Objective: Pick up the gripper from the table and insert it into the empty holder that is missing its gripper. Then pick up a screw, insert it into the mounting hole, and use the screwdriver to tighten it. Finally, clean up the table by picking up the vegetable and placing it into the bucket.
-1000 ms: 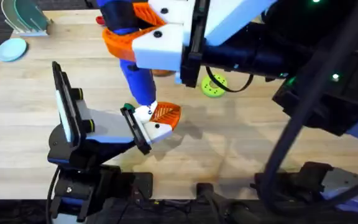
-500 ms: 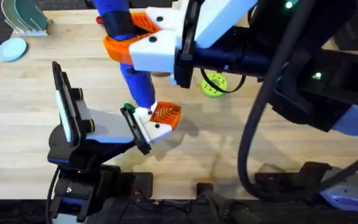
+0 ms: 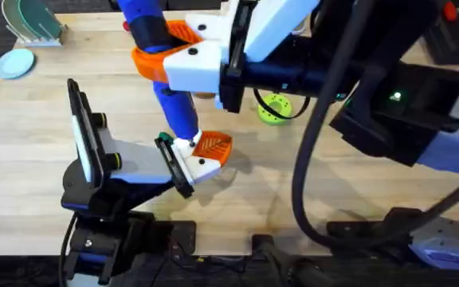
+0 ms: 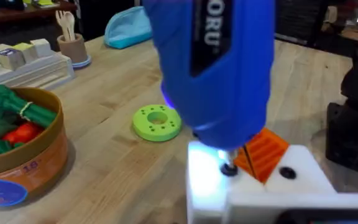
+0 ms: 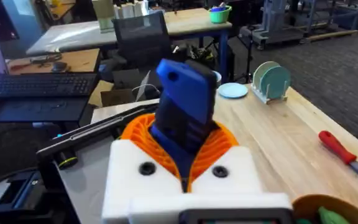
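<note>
Overhead: right gripper (image 3: pixel 174 56) clamps screwdriver (image 3: pixel 170 88) near-upright, bit straight down onto holder (image 3: pixel 194 163) beside orange gripper (image 3: pixel 212 146); left jaws unclear.

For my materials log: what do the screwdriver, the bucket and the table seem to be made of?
Screwdriver: likely glossy blue moulded plastic with a metal bit, judging by sheen. Bucket: looks like matte brown-orange plastic or card, printed label; hard to tell. Table: pale wood with visible grain and plank seams.
</note>
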`<move>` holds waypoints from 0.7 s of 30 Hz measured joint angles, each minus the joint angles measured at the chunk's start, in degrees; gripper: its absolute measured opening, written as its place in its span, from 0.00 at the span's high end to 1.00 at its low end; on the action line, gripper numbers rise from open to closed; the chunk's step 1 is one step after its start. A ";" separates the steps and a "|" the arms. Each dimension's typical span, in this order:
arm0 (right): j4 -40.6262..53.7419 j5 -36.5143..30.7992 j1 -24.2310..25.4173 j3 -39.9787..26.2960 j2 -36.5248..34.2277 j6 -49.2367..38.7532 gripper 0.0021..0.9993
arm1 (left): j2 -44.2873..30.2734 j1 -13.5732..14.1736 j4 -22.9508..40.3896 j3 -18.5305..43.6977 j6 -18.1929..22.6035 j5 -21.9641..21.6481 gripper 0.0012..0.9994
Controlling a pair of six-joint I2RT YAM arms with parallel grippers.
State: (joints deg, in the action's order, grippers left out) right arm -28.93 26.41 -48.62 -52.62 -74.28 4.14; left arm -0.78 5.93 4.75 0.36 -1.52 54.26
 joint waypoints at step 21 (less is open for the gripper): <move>-3.98 0.04 0.04 0.02 0.00 0.15 0.98 | 0.00 0.00 -0.02 0.00 0.02 0.02 1.00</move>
State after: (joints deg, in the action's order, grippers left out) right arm -32.90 26.46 -48.58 -52.60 -74.28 4.30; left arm -0.78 5.93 4.73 0.36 -1.50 54.28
